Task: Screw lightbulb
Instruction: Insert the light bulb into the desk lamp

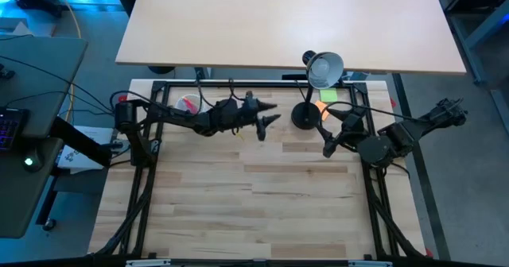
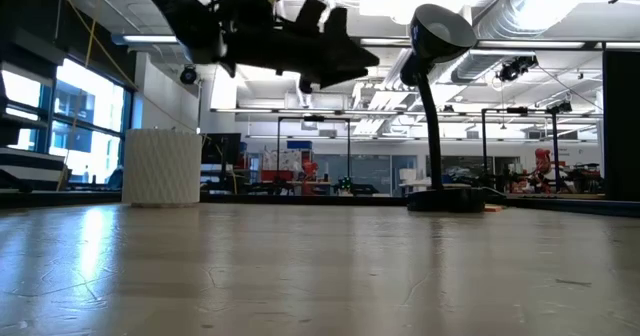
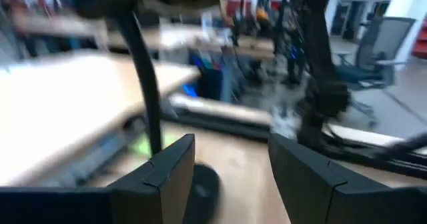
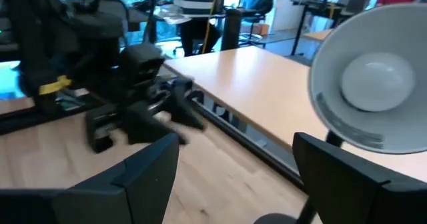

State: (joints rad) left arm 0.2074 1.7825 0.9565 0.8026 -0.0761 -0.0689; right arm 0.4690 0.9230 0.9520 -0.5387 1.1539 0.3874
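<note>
The lightbulb point(image 4: 377, 84) is white and round and sits inside the shade of the black desk lamp point(image 1: 324, 68); its screw base is hidden in the shade. The lamp's stem point(image 3: 147, 97) rises from a round base point(image 1: 304, 116) at the table's far edge. My left gripper point(image 1: 273, 114) hovers open and level just left of the lamp base, above the table, with nothing between its fingers point(image 3: 167, 174). My right gripper point(image 1: 326, 133) is open and raised on the near right of the lamp, below the shade, holding nothing.
A white ribbed cup point(image 2: 162, 168) with pink items point(image 1: 189, 104) stands at the far left of the table. Green and orange notes point(image 1: 328, 96) lie by the lamp base. A second pale table point(image 1: 286, 21) stands beyond the far edge. The near half of the wooden table point(image 1: 254, 203) is bare.
</note>
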